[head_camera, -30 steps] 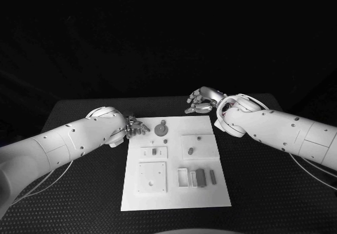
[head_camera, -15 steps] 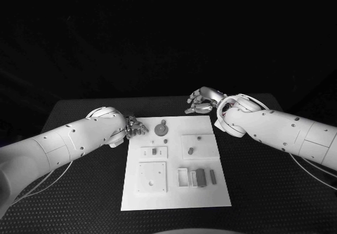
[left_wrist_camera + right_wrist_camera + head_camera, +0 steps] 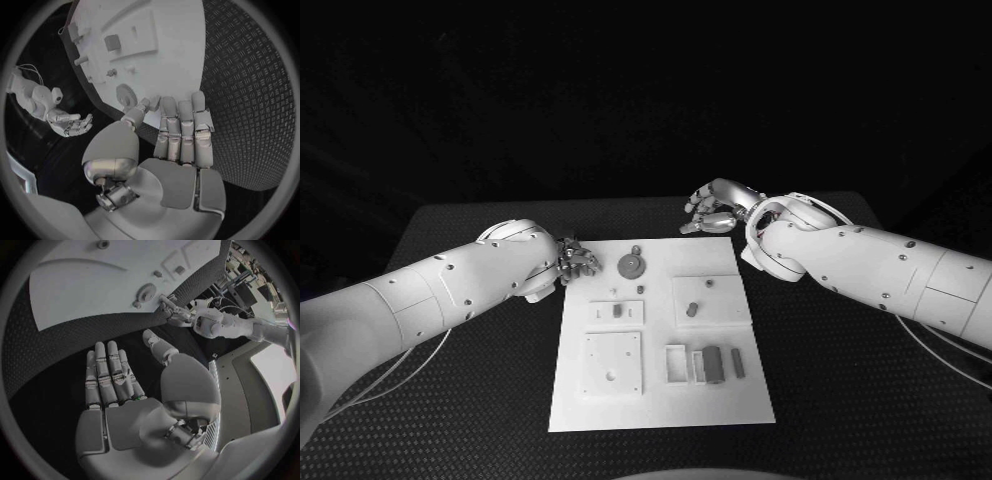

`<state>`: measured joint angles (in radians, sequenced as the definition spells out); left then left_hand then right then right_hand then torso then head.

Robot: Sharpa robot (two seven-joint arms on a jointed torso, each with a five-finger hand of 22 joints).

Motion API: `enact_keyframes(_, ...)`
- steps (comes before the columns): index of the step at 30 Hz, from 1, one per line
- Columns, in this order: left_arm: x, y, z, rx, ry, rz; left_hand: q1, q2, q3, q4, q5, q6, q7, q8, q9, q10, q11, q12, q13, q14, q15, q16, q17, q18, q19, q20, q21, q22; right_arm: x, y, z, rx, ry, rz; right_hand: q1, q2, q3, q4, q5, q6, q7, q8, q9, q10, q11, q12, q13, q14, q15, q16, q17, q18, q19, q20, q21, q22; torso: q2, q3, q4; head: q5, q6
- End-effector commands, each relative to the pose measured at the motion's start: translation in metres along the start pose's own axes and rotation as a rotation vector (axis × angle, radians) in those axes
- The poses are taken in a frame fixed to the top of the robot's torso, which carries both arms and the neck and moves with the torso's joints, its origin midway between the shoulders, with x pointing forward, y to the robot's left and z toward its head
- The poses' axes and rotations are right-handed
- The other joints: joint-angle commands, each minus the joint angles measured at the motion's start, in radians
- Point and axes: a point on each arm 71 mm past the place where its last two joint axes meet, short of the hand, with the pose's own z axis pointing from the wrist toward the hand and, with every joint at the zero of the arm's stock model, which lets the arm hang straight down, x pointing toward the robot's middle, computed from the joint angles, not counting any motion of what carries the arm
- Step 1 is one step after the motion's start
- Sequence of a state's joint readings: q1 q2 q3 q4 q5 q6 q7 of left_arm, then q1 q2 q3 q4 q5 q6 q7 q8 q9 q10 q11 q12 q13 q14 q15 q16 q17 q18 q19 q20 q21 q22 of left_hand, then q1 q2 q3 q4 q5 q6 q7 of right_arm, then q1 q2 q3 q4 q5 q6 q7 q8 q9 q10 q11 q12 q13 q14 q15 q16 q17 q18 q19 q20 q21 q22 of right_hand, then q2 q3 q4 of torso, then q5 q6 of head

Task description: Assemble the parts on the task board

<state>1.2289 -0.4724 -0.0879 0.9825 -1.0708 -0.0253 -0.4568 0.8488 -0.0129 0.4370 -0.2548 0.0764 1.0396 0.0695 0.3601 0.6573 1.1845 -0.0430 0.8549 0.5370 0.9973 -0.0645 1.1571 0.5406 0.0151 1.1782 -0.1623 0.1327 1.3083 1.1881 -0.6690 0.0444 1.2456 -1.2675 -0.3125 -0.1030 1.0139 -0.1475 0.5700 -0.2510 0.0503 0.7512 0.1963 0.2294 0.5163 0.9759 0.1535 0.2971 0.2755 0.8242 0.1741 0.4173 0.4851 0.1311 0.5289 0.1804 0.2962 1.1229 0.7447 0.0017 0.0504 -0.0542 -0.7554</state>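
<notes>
Gear (image 3: 632, 266) on the far left part of the board (image 3: 661, 400), lying flat, with a small tab pointing away from the robot. The left hand (image 3: 574, 262) sits just beside it at the board's left edge, fingers mostly closed and holding nothing; in the left wrist view its fingertips (image 3: 181, 107) reach toward the gear (image 3: 128, 93) across the board's rim. The right hand (image 3: 715, 208) hovers past the far right corner, well apart from the gear, loosely curled and empty; its palm faces up in the right wrist view (image 3: 119, 390). The left hand is judged the nearer for a pick. Other parts lie nearer the robot: small pegs (image 3: 640, 291), a plate (image 3: 613, 363) and upright blocks (image 3: 711, 364). The surface is a black textured table (image 3: 473, 400); open board lies around the gear, so finger access looks unhindered.
</notes>
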Motion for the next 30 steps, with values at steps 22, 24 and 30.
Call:
enact_keyframes(22, 0.006, 0.001, 0.0, 0.029, 0.034, -0.079, 0.108, 0.062, 0.126, -0.01, -0.028, 0.005, 0.001, 0.01, 0.01, 0.012, 0.005, 0.001, 0.004, 0.006, 0.001, 0.012, -0.001, -0.008, 0.009, 0.001, 0.012, 0.023, -0.001, -0.018, 0.003, 0.056, 0.025, 0.061, 0.019, 0.004, -0.01, -0.002, -0.002, -0.024, 0.009, 0.005, -0.009, -0.049, 0.011, -0.064, -0.062, -0.102, 0.022, -0.08, -0.033, -0.046, -0.098, 0.013, -0.048, 0.024, 0.0, -0.0013, -0.0001, -0.001, -0.002)
enact_keyframes(24, 0.005, 0.002, 0.0, 0.027, 0.036, -0.088, 0.109, 0.064, 0.125, -0.014, -0.028, 0.006, 0.0, 0.011, 0.01, 0.012, 0.005, 0.002, 0.004, 0.007, 0.001, 0.013, -0.001, -0.008, 0.009, 0.001, 0.013, 0.023, -0.001, -0.02, 0.003, 0.068, 0.029, 0.083, 0.02, 0.001, -0.01, 0.004, -0.002, -0.029, 0.006, 0.005, -0.01, -0.055, 0.012, -0.079, -0.078, -0.12, 0.023, -0.091, -0.041, -0.051, -0.111, 0.012, -0.048, 0.04, 0.0, -0.0014, -0.0001, -0.001, -0.002)
enact_keyframes(30, 0.004, 0.005, -0.001, 0.027, 0.035, -0.116, 0.113, 0.071, 0.124, -0.024, -0.028, 0.008, -0.001, 0.014, 0.013, 0.016, 0.003, 0.003, 0.005, 0.01, 0.001, 0.015, -0.001, -0.008, 0.011, 0.001, 0.017, 0.023, -0.003, -0.026, 0.003, 0.082, 0.029, 0.095, 0.021, -0.005, -0.008, 0.013, -0.002, -0.041, 0.006, 0.004, -0.013, -0.071, 0.019, -0.109, -0.105, -0.144, 0.026, -0.104, -0.049, -0.056, -0.125, 0.012, -0.049, 0.06, -0.001, -0.0012, 0.0002, -0.002, -0.001)
